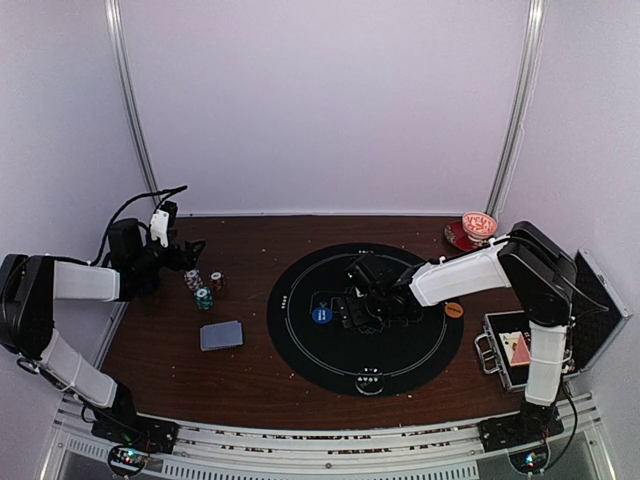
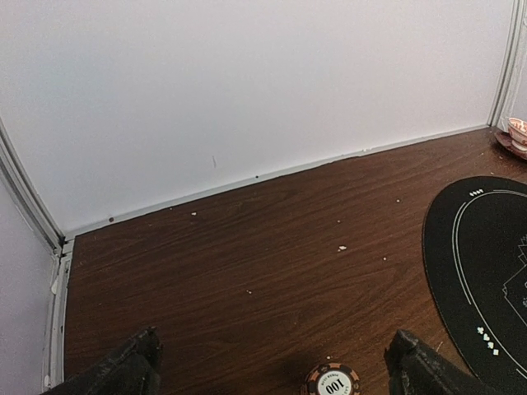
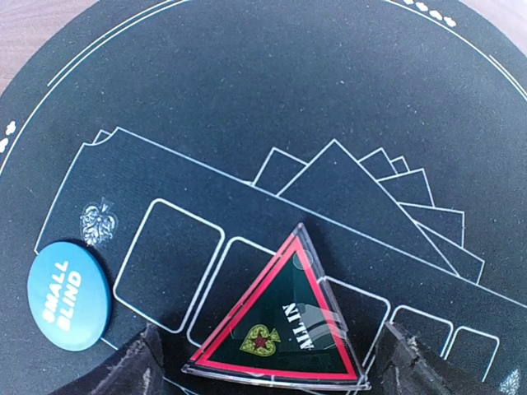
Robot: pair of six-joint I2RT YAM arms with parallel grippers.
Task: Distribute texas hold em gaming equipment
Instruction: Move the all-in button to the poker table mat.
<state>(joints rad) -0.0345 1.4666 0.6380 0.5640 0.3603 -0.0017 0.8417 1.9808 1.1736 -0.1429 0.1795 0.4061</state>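
Jaws apart astride the red triangle marker (image 3: 276, 325), the right gripper (image 3: 274, 355) may skid it into the blue disc (image 3: 68, 294) if closing off-centre; the left gripper (image 2: 272, 362) likewise has jaws apart.

A red-patterned cup (image 1: 479, 224) sits on its saucer (image 1: 457, 239) at the upper right of the brown wooden table (image 1: 250, 380). An open metal case (image 1: 603, 300) lies at the right edge. A round black mat (image 1: 300, 345) covers the centre.

Top external: high over the near edge, looking down on the table (image 1: 250, 375).
Left wrist: low, facing the back wall (image 2: 247, 82).
Right wrist: close above the black mat (image 3: 247, 99).
Shared: mat, all views.
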